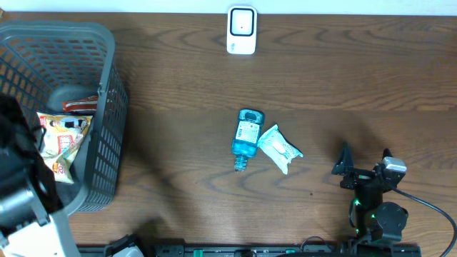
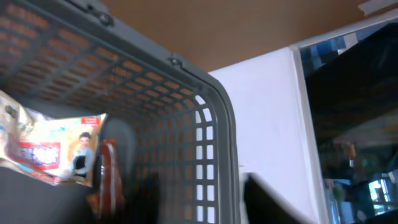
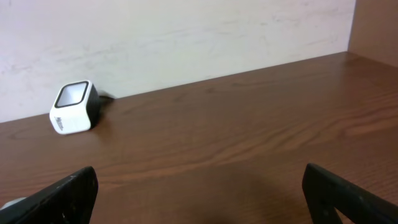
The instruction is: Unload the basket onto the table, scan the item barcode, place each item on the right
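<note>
Left arm [image 1: 21, 193] across basket [image 1: 111, 93]; its jaws indistinct

Soft even light; blurry left-wrist view.

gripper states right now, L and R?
Left gripper: partly open; it is over the basket, its jaws not clearly shown.
Right gripper: open, holding nothing.

The overhead camera looks straight down on the whole table [image 1: 178, 86]. The left wrist camera hangs close over the basket [image 2: 211, 87], looking inside. The right wrist camera sits low and faces the scanner [image 3: 73, 107], far ahead-left of the right gripper [image 3: 200, 175]. Overhead shares both.
</note>
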You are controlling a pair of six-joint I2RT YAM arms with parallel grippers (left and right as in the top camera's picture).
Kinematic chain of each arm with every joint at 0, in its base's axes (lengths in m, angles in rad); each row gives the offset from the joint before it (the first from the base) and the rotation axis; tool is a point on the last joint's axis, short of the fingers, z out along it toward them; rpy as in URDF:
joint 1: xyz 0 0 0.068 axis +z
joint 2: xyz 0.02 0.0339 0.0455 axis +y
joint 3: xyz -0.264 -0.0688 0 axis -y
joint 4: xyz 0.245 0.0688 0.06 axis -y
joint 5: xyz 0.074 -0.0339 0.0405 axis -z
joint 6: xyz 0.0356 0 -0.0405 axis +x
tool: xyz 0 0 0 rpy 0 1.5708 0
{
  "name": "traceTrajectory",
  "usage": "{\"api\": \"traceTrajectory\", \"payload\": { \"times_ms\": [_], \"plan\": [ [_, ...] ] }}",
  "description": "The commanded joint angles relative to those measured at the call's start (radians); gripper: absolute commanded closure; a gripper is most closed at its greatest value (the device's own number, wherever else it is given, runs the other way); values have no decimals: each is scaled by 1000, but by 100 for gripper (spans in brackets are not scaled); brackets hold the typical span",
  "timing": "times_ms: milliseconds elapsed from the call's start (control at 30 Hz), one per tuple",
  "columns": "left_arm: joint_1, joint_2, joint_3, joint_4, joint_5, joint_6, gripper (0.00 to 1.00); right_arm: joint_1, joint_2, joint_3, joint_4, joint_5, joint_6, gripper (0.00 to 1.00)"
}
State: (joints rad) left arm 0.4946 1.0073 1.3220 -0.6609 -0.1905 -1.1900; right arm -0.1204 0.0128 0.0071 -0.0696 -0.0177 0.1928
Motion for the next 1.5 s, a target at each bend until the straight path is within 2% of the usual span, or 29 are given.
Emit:
{"api": "traceTrajectory", "payload": {
  "times_ms": [0, 33, 100, 267, 667, 1100, 1133, 1167, 1233, 1267, 1300, 1367, 1400, 1433, 1467],
  "plan": [
    [-2, 41, 4, -79, -114, 19, 18, -5, -3, -2, -3, 8, -11, 1],
    [-2, 62, 4, -114, -134, -26, 8, -5, -3, -2, -3, 8, -11, 1],
    [-2, 122, 4, -182, -140, -134, 2, -5, -3, -2, -3, 8, -11, 1],
    [-2, 299, 4, -261, -86, -311, 0, -5, -3, -2, -3, 8, -11, 1],
    [-2, 694, 4, -273, -42, -354, 0, -5, -3, -2, -3, 8, -11, 1],
    [-2, 921, -29, -257, -140, -424, 0, -5, -3, -2, -3, 8, -11, 1],
    [-2, 937, -31, -254, -153, -423, 2, -5, -3, -2, -3, 8, -11, 1],
    [-2, 952, -32, -254, -161, -423, 8, -5, -3, -2, -3, 8, -11, 1],
    [-2, 982, -32, -255, -175, -407, 42, -5, -3, -2, -3, 8, -11, 1],
    [-2, 998, -32, -255, -177, -391, 51, -5, -3, -2, -3, 8, -11, 1],
    [-2, 1009, -32, -254, -177, -376, 57, -5, -3, -2, -3, 8, -11, 1],
    [-2, 1035, -34, -254, -177, -351, 59, -5, -3, -2, -3, 8, -11, 1],
    [-2, 1043, -37, -255, -178, -343, 65, -5, -3, -2, -3, 8, -11, 1],
    [-2, 1049, -38, -255, -177, -329, 75, -5, -3, -2, -3, 8, -11, 1],
    [-2, 1054, -38, -255, -177, -317, 92, -5, -3, -2, -3, 8, -11, 1]
  ]
}}
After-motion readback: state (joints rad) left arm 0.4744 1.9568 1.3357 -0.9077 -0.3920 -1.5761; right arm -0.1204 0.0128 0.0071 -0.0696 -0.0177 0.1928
